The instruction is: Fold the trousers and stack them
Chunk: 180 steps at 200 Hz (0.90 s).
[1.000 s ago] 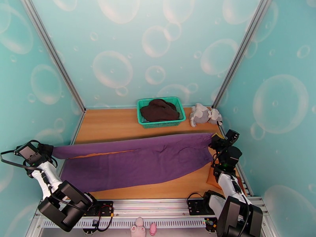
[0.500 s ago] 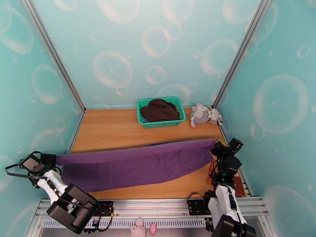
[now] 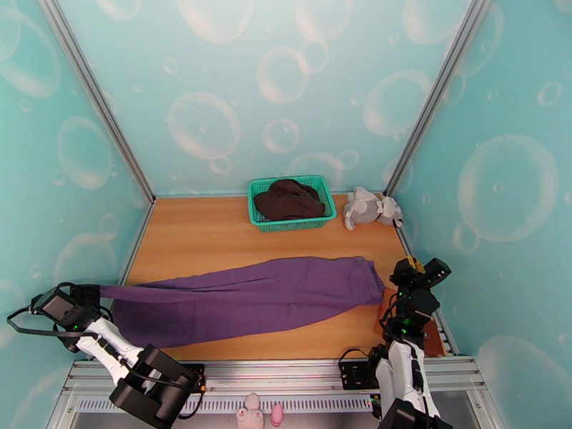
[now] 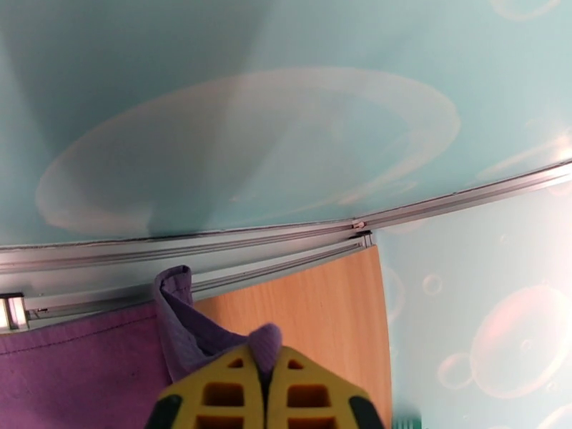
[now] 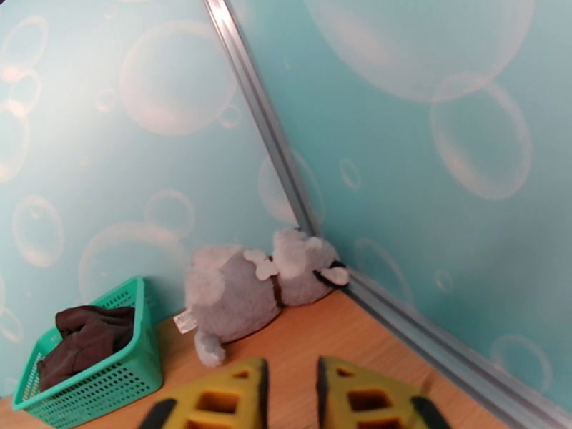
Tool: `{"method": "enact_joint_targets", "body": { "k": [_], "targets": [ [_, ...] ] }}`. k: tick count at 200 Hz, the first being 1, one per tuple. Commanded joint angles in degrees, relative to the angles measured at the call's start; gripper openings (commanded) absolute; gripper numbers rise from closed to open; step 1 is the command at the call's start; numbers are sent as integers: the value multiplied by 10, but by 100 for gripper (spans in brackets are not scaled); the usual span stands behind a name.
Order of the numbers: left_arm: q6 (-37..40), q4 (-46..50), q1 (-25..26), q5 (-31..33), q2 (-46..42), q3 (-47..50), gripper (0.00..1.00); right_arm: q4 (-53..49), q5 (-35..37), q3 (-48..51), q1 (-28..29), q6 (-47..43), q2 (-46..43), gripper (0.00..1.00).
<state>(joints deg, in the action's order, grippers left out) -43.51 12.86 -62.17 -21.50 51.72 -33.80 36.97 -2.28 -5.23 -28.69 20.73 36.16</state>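
The purple trousers (image 3: 257, 298) lie stretched left to right across the wooden table, the legs overlapping. In the top view my left gripper (image 3: 91, 293) sits at the table's left edge on the trousers' left end. In the left wrist view a fold of purple fabric (image 4: 186, 330) is pinched between the nearly closed yellow fingers of my left gripper (image 4: 266, 359). My right gripper (image 3: 402, 269) hovers just right of the trousers' right end, apart from the cloth. In the right wrist view, my right gripper (image 5: 292, 366) is open with nothing between its fingers.
A green basket (image 3: 293, 223) holding a dark brown garment (image 3: 288, 199) stands at the back middle, with a grey plush toy (image 3: 368, 207) to its right in the corner. Both show in the right wrist view: basket (image 5: 107, 384), toy (image 5: 243, 294). Walls close both sides.
Both arms drew back toward the near edge and the trousers settled flat on the table. The right gripper let go of the right end and opened; the left still pinches its end.
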Motion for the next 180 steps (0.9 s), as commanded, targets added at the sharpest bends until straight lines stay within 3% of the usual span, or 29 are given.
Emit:
{"method": "enact_joint_targets", "body": {
  "k": [1,20,42,58,72,85,102,123,140,155,180],
  "targets": [
    [-18,-27,-7,-39,-31,11,22,-11,51,15,-5,15,-30,31],
    [-15,-31,-6,-68,-56,21,33,-19,35,9,-5,14,-37,36],
    [3,-25,6,-76,-93,24,35,-111,-13,-47,-3,51,-22,36],
    [17,-15,46,-45,-126,24,35,-217,-62,-108,7,106,0,35],
    [36,-11,115,-5,-143,16,36,-294,-103,-139,42,106,24,37],
    [67,-5,214,33,-138,-2,36,-355,-94,-157,96,82,40,39],
    [115,11,393,68,-98,-35,36,-422,-68,-177,139,76,57,43],
    [169,29,662,152,-33,-63,37,-537,-78,-228,137,70,109,54],
    [197,-12,852,200,13,-56,40,-541,-131,-215,105,95,110,59],
    [221,-53,962,200,70,-47,41,-551,-158,-206,75,127,93,62],
    [252,-104,1091,187,178,-44,41,-644,-60,-237,86,148,67,63]
  ]
}}
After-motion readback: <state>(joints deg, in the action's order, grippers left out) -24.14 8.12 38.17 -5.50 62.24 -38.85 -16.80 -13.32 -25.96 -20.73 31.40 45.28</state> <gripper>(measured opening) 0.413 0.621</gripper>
